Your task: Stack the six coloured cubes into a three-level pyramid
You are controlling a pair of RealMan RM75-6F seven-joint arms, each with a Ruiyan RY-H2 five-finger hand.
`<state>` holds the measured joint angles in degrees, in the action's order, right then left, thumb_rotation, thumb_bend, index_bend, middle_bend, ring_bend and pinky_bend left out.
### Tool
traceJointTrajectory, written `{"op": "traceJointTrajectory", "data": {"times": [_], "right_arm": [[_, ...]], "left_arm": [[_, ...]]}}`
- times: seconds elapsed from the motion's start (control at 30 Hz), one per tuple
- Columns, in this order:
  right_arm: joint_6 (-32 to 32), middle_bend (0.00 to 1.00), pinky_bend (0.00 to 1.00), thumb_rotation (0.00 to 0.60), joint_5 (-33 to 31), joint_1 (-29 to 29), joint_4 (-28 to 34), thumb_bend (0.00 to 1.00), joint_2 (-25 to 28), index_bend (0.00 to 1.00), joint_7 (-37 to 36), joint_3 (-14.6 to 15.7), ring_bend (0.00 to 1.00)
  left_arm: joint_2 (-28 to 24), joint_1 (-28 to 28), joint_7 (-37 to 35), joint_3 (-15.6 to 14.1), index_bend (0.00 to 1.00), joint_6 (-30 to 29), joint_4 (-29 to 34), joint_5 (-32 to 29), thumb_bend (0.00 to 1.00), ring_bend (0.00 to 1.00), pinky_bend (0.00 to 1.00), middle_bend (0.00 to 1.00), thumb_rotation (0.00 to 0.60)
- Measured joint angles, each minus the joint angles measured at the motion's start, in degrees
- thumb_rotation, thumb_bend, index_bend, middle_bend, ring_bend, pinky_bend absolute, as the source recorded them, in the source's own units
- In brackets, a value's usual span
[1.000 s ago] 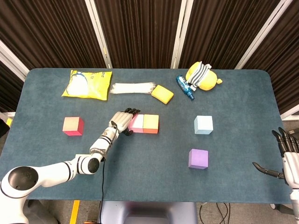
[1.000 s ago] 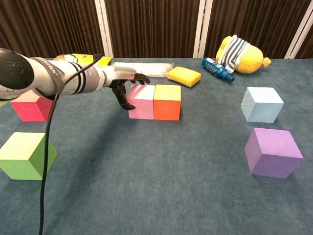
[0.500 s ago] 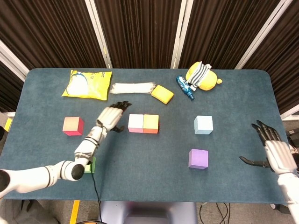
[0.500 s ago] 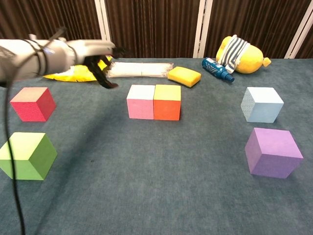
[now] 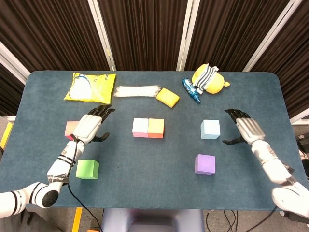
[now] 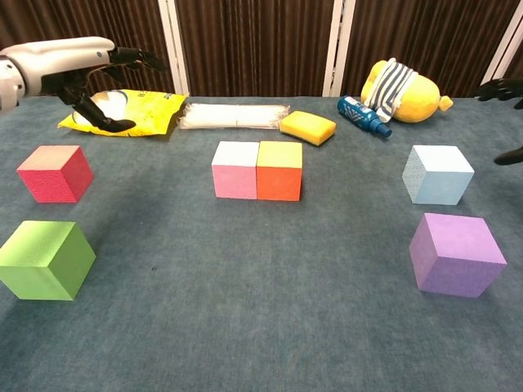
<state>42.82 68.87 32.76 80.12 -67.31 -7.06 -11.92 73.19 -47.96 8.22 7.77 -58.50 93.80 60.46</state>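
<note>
A pink cube (image 5: 140, 127) (image 6: 235, 170) and an orange cube (image 5: 156, 128) (image 6: 279, 171) stand side by side, touching, at mid-table. The red cube (image 5: 70, 129) (image 6: 55, 172) sits at the left, partly hidden in the head view by my left hand (image 5: 90, 125) (image 6: 82, 61), which hovers open above it. The green cube (image 5: 87, 169) (image 6: 45, 259) lies nearer the front left. The light blue cube (image 5: 210, 129) (image 6: 437, 174) and the purple cube (image 5: 205, 164) (image 6: 456, 254) stand on the right. My right hand (image 5: 244, 127) (image 6: 507, 90) is open, just right of the light blue cube.
Along the back lie a yellow bag (image 5: 91, 87), a white bundle (image 5: 138, 91), a yellow sponge (image 5: 167, 97), a blue bottle (image 5: 190, 90) and a yellow plush toy (image 5: 209, 79). The blue table (image 5: 154, 159) ends close to the right arm.
My left hand has drawn back leftward from the pink cube to above the red cube, uncovering the green cube. My right hand has come in from the right edge towards the light blue cube.
</note>
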Motion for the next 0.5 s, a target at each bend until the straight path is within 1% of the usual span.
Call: {"op": "traceJointTrajectory", "data": {"times": [0.13,0.27,0.33,0.5], "right_arm": [[-3.7,0.16,0.21,0.528,-3.9,3.4,-4.7,0.05,-3.7,0.12,3.9,-0.1,0.04],[-6.7,0.16,0.21,0.530,-6.7,5.9,-8.2,0.05,-6.7,0.20,6.7,0.4,0.04],[-7.4,0.17,0.21,0.530,-7.6,6.8,-9.6,0.05,-7.9,0.23,7.7,0.7,0.05],[-8.9,0.18,0.22,0.532,-9.2,8.2,-12.2,0.05,-10.0,0.24,9.0,1.2,0.06]], "left_arm": [[-1.0,0.8,-2.1,0.2,0.12,0.6,0.9,1.1,0.35,0.00,0.14,0.04,0.600],[-1.8,1.6,-3.7,0.6,0.12,1.8,1.4,1.8,0.35,0.00,0.14,0.04,0.600],[-2.0,1.8,-4.1,0.7,0.12,2.2,1.5,1.9,0.35,0.00,0.14,0.04,0.600],[-2.2,2.3,-4.9,1.1,0.12,3.3,1.8,2.2,0.35,0.00,0.14,0.04,0.600]]}}
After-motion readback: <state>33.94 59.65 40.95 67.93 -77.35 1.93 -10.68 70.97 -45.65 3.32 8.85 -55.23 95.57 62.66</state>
